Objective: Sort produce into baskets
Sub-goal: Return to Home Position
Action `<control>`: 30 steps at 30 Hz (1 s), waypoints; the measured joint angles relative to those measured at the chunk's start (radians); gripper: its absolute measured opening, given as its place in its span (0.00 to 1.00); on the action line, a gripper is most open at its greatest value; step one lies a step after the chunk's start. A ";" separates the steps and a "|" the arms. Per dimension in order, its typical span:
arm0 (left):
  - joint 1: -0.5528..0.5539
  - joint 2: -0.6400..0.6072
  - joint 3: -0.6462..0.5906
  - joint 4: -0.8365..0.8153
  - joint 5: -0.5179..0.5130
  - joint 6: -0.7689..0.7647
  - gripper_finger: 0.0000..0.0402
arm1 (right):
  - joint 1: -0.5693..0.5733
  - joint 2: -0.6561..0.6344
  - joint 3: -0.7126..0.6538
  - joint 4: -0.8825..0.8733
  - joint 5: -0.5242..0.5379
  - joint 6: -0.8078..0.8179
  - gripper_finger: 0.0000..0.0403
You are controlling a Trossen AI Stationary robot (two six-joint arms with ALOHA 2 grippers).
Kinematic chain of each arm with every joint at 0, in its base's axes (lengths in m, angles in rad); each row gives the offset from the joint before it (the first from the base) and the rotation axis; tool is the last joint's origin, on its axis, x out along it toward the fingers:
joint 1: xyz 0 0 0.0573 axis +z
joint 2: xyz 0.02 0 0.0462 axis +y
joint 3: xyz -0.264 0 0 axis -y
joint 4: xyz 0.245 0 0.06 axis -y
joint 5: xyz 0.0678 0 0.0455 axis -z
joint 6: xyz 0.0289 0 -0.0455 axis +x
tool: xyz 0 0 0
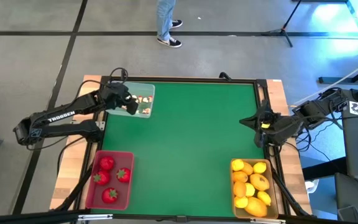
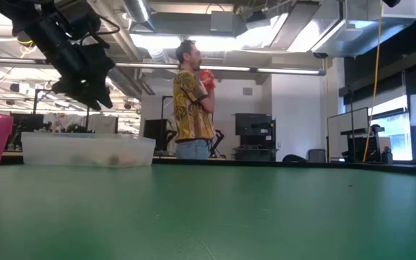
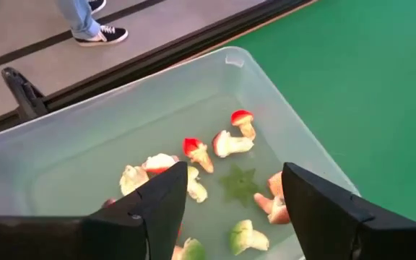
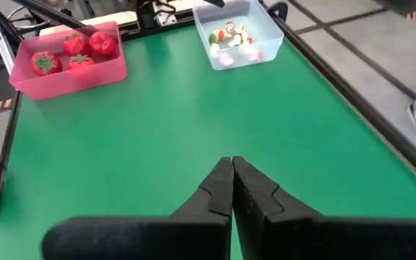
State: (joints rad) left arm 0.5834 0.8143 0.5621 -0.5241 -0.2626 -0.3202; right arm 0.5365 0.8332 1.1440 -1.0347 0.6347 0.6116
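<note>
Partly open, the left gripper (image 3: 235,173) is hovering over the clear plastic tray (image 3: 295,130) at the green table's (image 1: 191,137) far-left corner, whose tiny red-and-white mushroom pieces (image 3: 233,142) are probably light, rigid and best pinched across caps; the closed right gripper (image 4: 232,162) is waiting at the right edge.

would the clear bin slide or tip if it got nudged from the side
Probably slide: the clear bin is shallow and wide, flat on the mat. Likely light, since it's thin plastic holding small mushrooms, so a soft push may shift it. The left gripper hovers above it, jaws open; the right gripper waits shut at the right edge.
</note>
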 joint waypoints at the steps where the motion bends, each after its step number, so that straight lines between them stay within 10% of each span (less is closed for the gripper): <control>1: -0.002 -0.001 0.000 0.007 0.000 -0.004 0.55 | 0.000 -0.007 0.004 -0.006 0.001 -0.014 0.01; 9: -0.003 -0.017 0.028 -0.016 0.045 -0.116 0.55 | 0.000 -0.076 0.108 -0.003 0.031 -0.074 0.01; 14: -0.037 -0.076 0.030 0.050 0.247 -0.027 0.55 | 0.000 -0.185 0.111 0.108 -0.086 -0.192 0.01; 21: -0.128 -0.286 0.033 0.345 0.536 0.013 0.55 | 0.000 -0.392 -0.053 0.402 -0.357 -0.363 0.01; 30: -0.263 -0.629 0.033 0.407 0.575 0.015 0.55 | 0.000 -0.579 -0.296 0.592 -0.396 -0.438 0.01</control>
State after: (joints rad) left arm 0.3207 0.1848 0.5951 -0.1173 0.3127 -0.3047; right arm 0.5365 0.2542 0.8478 -0.4425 0.2386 0.1732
